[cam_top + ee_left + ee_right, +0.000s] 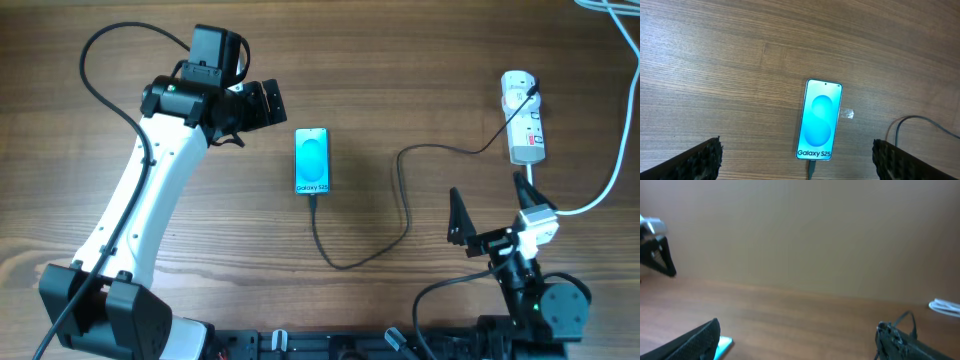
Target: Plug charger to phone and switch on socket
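Observation:
The phone (pixel 312 160) lies flat mid-table with its cyan screen up and the "Galaxy S25" end toward the front. The charger (pixel 403 190), a thin black cable, has its tip in the phone's front end and loops right to a black plug in the socket (pixel 524 125) at far right. In the left wrist view the connector (pixel 811 167) sits in the phone (pixel 820 120). My left gripper (pixel 275 105) is open and empty, just left of the phone; its fingers (pixel 797 150) are spread wide. My right gripper (pixel 490 200) is open and empty, in front of the socket; its view shows a phone corner (pixel 725 342) beyond the left finger.
A thick white cord (pixel 620 150) runs from the socket along the table's right edge and also shows in the right wrist view (pixel 945 307). The wooden table (pixel 420 60) carries nothing else. The arm bases stand at the front edge.

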Robot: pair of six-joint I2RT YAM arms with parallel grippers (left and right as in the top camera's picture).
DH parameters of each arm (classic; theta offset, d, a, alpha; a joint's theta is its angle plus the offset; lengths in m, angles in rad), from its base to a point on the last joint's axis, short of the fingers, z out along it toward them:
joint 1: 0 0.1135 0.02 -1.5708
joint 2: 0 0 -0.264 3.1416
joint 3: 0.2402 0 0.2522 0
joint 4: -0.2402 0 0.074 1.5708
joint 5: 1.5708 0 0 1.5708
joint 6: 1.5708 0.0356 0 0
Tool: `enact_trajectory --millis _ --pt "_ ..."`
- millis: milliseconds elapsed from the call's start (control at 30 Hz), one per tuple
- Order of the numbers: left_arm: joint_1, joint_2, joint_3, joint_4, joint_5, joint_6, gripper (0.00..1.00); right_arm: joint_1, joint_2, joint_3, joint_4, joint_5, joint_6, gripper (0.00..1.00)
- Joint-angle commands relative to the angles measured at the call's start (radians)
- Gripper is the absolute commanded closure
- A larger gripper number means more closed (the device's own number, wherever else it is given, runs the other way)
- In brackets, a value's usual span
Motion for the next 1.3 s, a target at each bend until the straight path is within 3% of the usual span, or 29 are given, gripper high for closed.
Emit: enact_trajectory --millis 0,133,300,533,1267 --pt "0.002 0.006 -0.001 -0.001 -0.013 -0.005 0.00 0.005 -0.016 -0.088 0.098 0.006 -0.013 0.00" --pt "0.002 0.006 -0.001 -0.001 -0.013 -0.006 0.00 0.005 -0.016 -0.146 0.145 0.032 -0.012 0.00" --pt "0.002 0.006 -0.001 -0.001 -0.013 -0.006 0.00 0.005 -0.016 -0.150 0.028 0.093 -0.002 0.00" --pt "0.002 0.006 -0.001 -0.001 -0.013 -0.006 0.00 0.005 -0.016 -0.149 0.021 0.128 -0.014 0.00" --pt "0.002 0.006 -0.001 -0.001 -0.013 -0.005 0.00 0.005 -0.014 -0.149 0.025 0.127 -0.014 0.00"
